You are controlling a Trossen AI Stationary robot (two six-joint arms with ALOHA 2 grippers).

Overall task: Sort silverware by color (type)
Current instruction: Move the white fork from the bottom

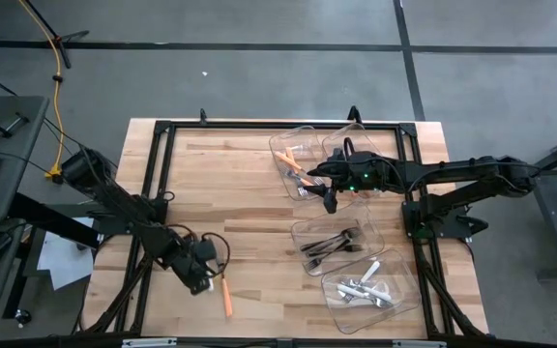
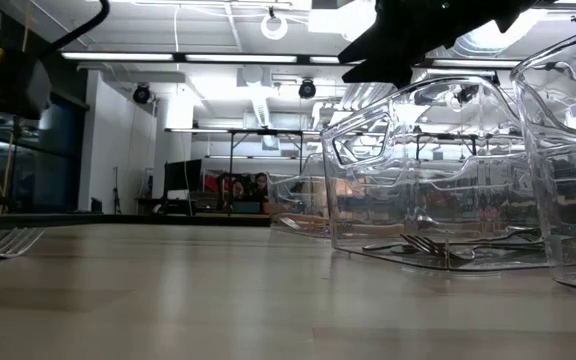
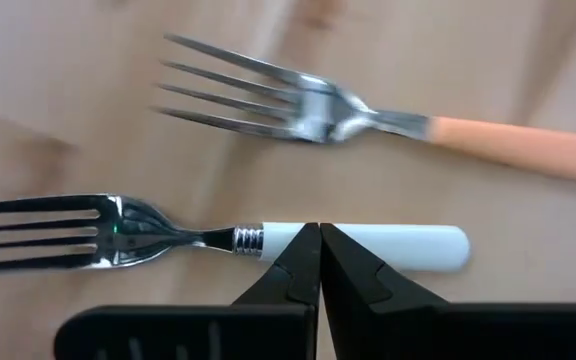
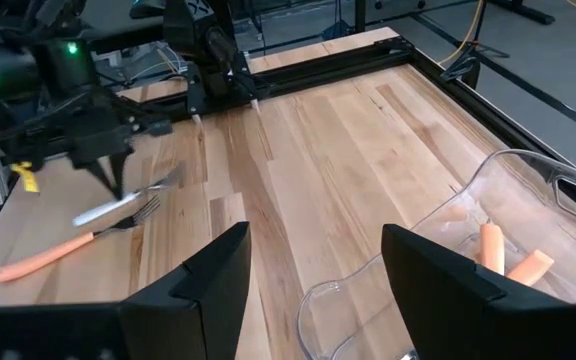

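Bare wood [image 1: 230,184] lies open between the arms. Four bins [image 1: 341,242] crowd the right side. Two forks [image 4: 118,215] lie close together under the left gripper [image 3: 320,232].

Both arms are dark, nearly black, built of jointed tubular links with 2 tapering fingers each. The right arm [image 1: 453,179] shows small green lights near its wrist. The left arm [image 1: 133,217] carries black cabling along its links, and green lights glow on its housing above the wooden table [image 1: 230,184].
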